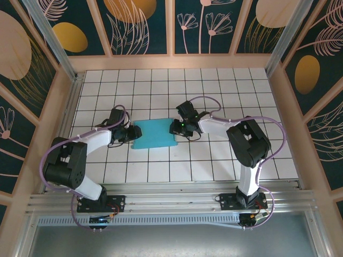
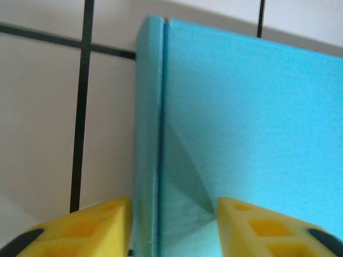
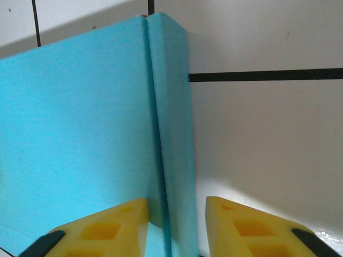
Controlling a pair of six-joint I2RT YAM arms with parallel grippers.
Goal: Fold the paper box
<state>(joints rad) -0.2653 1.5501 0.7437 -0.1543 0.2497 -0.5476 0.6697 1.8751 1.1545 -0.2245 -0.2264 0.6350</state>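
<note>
Currently the paper box (image 1: 154, 134) lies flat, turquoise side up, on the tiled table (image 1: 214, 91), spanning the gap between the two grippers. Left gripper (image 2: 172, 203): jaws parted astride the box's side flap (image 2: 147, 123), one finger (image 2: 91, 230) over tile, the other over the main panel, nothing clamped. Right gripper (image 3: 177, 202): likewise released, jaws straddling the opposite side flap (image 3: 171, 107), a sliver of tile between flap and outer finger

You see the white table (image 1: 214, 85), ruled with dark grid lines, carrying the turquoise paper box (image 1: 154, 134), which lies flat near the middle, slightly toward the left edge, with a narrow flap creased along each short side.
</note>
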